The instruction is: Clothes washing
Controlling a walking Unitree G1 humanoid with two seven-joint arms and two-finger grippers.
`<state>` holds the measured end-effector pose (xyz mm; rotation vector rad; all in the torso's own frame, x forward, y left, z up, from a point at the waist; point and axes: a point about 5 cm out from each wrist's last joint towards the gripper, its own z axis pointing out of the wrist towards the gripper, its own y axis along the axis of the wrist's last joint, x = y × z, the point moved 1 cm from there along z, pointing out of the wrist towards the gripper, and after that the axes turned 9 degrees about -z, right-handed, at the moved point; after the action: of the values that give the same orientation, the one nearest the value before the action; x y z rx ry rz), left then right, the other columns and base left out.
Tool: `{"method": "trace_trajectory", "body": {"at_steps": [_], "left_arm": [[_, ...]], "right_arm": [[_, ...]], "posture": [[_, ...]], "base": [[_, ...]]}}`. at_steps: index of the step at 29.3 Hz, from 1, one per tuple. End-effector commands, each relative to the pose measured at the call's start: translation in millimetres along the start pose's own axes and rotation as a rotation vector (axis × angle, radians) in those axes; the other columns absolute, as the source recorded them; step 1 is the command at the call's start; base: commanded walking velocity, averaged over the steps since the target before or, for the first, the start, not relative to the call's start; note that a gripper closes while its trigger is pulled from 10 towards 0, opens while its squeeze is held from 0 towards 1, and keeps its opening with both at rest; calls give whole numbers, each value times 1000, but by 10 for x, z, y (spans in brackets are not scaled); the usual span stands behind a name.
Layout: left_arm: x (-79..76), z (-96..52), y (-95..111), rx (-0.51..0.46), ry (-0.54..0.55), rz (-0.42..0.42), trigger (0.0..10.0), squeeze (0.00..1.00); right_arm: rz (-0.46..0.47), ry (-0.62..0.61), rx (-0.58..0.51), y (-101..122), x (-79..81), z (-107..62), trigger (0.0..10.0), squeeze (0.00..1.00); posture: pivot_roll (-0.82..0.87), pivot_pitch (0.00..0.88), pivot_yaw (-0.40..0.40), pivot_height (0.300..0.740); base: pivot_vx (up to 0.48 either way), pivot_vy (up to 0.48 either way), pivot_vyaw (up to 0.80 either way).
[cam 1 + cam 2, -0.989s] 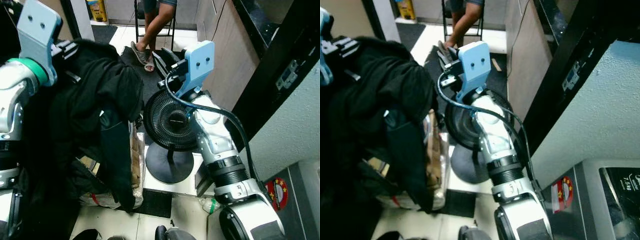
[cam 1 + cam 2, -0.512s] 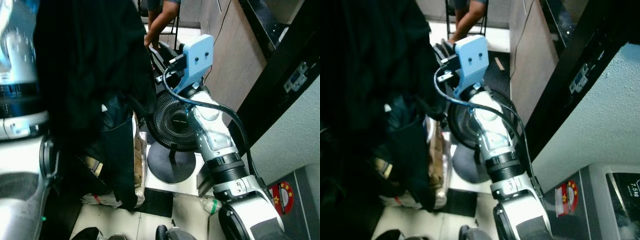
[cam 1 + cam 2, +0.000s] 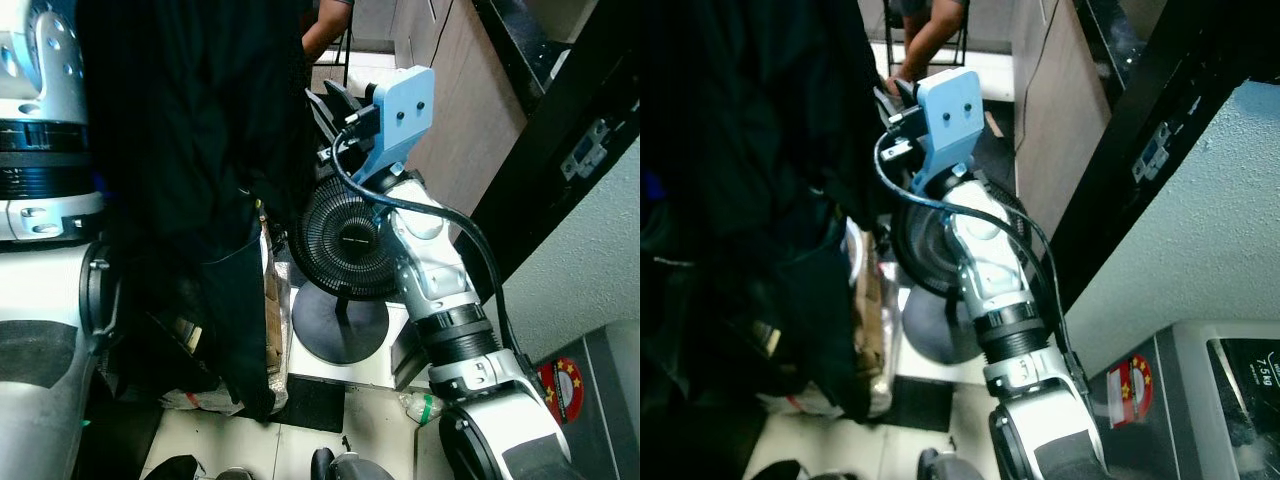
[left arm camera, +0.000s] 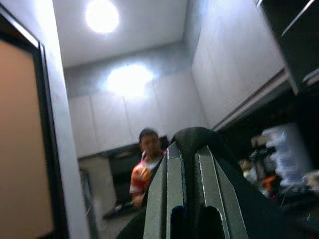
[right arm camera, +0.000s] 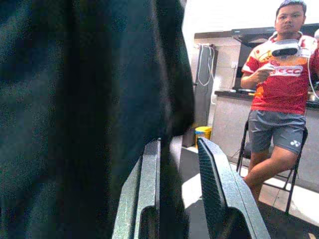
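Observation:
A bundle of black clothes (image 3: 190, 170) hangs down the left side of the eye views, draped from my raised left arm (image 3: 40, 130). In the left wrist view my left gripper (image 4: 185, 164) points upward, its fingers pressed together with a loop of black cloth (image 4: 192, 137) pinched at the tips. My right gripper (image 3: 333, 103) reaches forward past its blue wrist mount (image 3: 400, 115), just right of the hanging clothes. In the right wrist view its fingers (image 5: 214, 179) stand apart, and the black garment (image 5: 79, 114) hangs right beside them, its edge touching one finger.
A black floor fan (image 3: 345, 245) stands under my right arm. A bag of goods (image 3: 272, 320) lies on the floor behind the clothes. A person (image 5: 279, 94) stands in front of a chair ahead. A wooden cabinet (image 3: 470, 110) and a washing machine (image 3: 1230, 390) are on the right.
My left arm has risen, lifting the black clothes so they now hang from the top of the view. The right arm stays near the fan, shifted slightly.

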<state>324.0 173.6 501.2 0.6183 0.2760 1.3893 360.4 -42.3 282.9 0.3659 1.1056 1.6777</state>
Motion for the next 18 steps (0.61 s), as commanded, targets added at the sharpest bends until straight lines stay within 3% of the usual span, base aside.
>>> {"method": "trace_trajectory", "body": {"at_steps": [1, 5, 6, 10, 11, 14, 17, 18], "left_arm": [[46, 21, 18, 14, 26, 20, 10000, 0], [155, -25, -167, 122, 85, 4, 10000, 0], [127, -166, -328, 200, 33, 3, 10000, 0], [106, -226, -380, 221, 16, 0, 10000, 0], [116, -308, -409, 224, 21, -5, 10000, 0], [116, -308, -409, 224, 21, -5, 10000, 0], [227, -433, -404, 209, 84, -24, 10000, 0], [227, -433, -404, 209, 84, -24, 10000, 0]], "right_arm": [[9, -12, -10, 9, -11, -2, 10000, 0], [10, -26, -18, 24, -31, -5, 10000, 0], [8, -79, -43, 90, -101, 1, 10000, 0], [11, -107, -57, 125, -142, 4, 10000, 0], [10, -164, -82, 200, -238, 5, 10000, 0], [10, -164, -82, 200, -238, 5, 10000, 0], [-37, -289, -161, 451, -487, 16, 10000, 0], [-37, -289, -161, 451, -487, 16, 10000, 0]], "posture": [[125, 20, 39, 740], [126, 24, 41, 740], [127, 33, 49, 740], [127, 33, 49, 740], [132, 40, 49, 740], [132, 40, 49, 740], [134, 43, 47, 740], [134, 43, 47, 740]], "base": [[0, 0, 0], [0, 0, 0], [0, 0, 0], [0, 0, 0], [0, 0, 0], [0, 0, 0], [0, 0, 0], [0, 0, 0]]}}
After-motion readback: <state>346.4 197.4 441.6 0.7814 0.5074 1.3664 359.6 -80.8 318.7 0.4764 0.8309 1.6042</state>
